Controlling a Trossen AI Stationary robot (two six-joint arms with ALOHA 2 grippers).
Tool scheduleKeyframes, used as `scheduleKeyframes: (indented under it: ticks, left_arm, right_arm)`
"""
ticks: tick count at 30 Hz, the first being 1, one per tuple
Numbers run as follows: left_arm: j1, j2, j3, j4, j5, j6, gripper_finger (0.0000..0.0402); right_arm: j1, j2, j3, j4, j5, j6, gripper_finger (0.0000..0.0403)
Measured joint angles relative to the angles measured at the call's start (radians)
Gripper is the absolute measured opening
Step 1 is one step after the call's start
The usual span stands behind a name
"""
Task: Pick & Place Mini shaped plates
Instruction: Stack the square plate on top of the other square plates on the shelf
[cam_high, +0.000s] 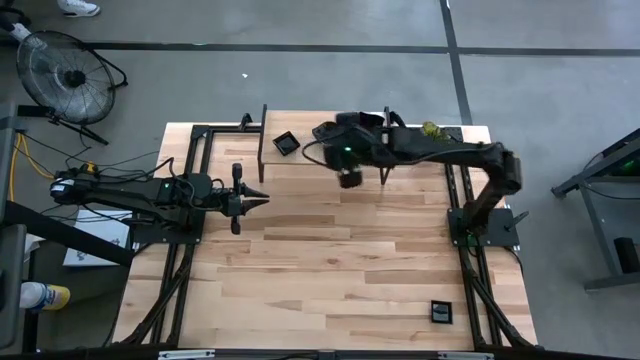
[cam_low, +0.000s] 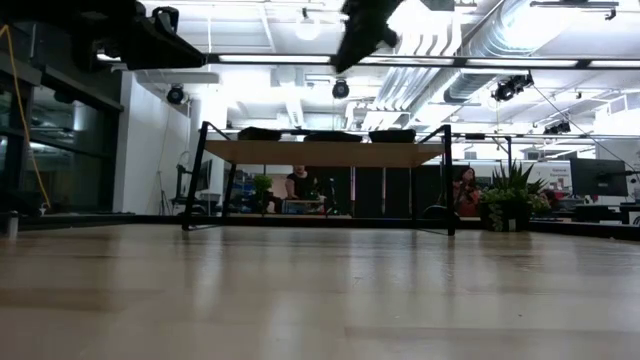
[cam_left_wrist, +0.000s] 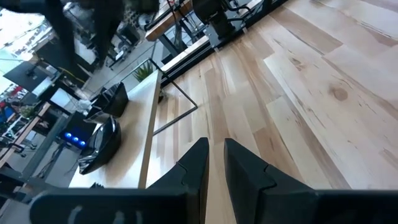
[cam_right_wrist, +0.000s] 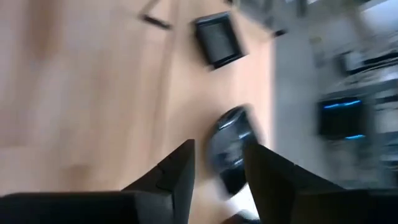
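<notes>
Glossy black plates sit on the raised wooden shelf (cam_high: 330, 148) at the 12 o'clock side of the table (cam_high: 330, 260). I see a square plate (cam_high: 286, 143) there, and an oval plate (cam_right_wrist: 231, 146) directly under my right gripper (cam_right_wrist: 217, 165), whose fingers stand apart with nothing between them. One more small square plate (cam_high: 441, 312) lies alone near the 5 o'clock corner of the table.

Step in hand, as I judge it: moving away from the oval plate, already released onto the shelf. To do it well I would lift straight up before swinging away, so that neither finger clips the rim and skids the plate toward the shelf edge, then check that it lies flat and clear of the square one.

Left gripper (cam_high: 252, 200) waits near 9 o'clock, its fingers (cam_left_wrist: 198, 163) nearly together, holding nothing.

Hard to make out: the right wrist view is smeared, so I cannot tell whether the oval plate lies quite flat. In the high view the right arm covers that plate. The low view shows only dark shapes (cam_low: 325, 135) on the shelf top; I cannot count them.
</notes>
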Motion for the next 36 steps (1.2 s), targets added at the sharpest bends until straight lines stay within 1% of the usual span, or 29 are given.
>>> scheduleKeyframes:
  ticks: [7, 10, 12, 16, 21, 23, 26, 28, 30, 36]
  left_arm:
    - [0.000, 0.000, 0.000, 0.007, 0.001, 0.000, 0.0046]
    - [0.000, 0.000, 0.000, 0.006, 0.005, -0.001, 0.0046]
    - [0.000, 0.000, 0.000, 0.007, 0.008, -0.001, 0.0046]
    - [0.000, 0.000, 0.000, 0.006, 0.029, -0.009, 0.0046]
    - [0.000, 0.000, 0.000, -0.001, 0.045, -0.053, 0.0046]
    - [0.000, 0.000, 0.000, 0.000, 0.073, -0.064, 0.0046]
    - [0.000, 0.000, 0.000, 0.000, 0.105, -0.080, 0.0046]
    - [0.000, 0.000, 0.000, 0.000, 0.108, -0.081, 0.0046]
    - [0.000, 0.001, 0.000, 0.000, 0.108, -0.082, 0.0046]
    - [0.000, 0.026, 0.000, 0.006, 0.108, -0.084, 0.0046]
  right_arm:
    - [0.060, -0.131, 0.000, -0.300, -0.201, 0.312, 0.0118]
    - [0.107, -0.152, 0.000, -0.406, -0.314, 0.433, 0.0113]
    - [0.150, -0.152, 0.000, -0.477, -0.363, 0.503, 0.0113]
    - [0.257, -0.145, -0.003, -0.598, -0.372, 0.635, 0.0113]
    - [0.421, -0.142, -0.003, -0.676, -0.353, 0.831, 0.0113]
    - [0.497, -0.142, -0.003, -0.695, -0.322, 0.910, 0.0113]
    - [0.618, -0.143, -0.019, -0.696, -0.245, 1.011, 0.0112]
    - [0.693, -0.152, -0.073, -0.669, -0.199, 1.078, 0.0113]
    - [0.757, -0.161, -0.154, -0.633, -0.191, 1.157, 0.0113]
    - [0.892, -0.227, -0.431, -0.431, -0.304, 1.420, 0.0113]
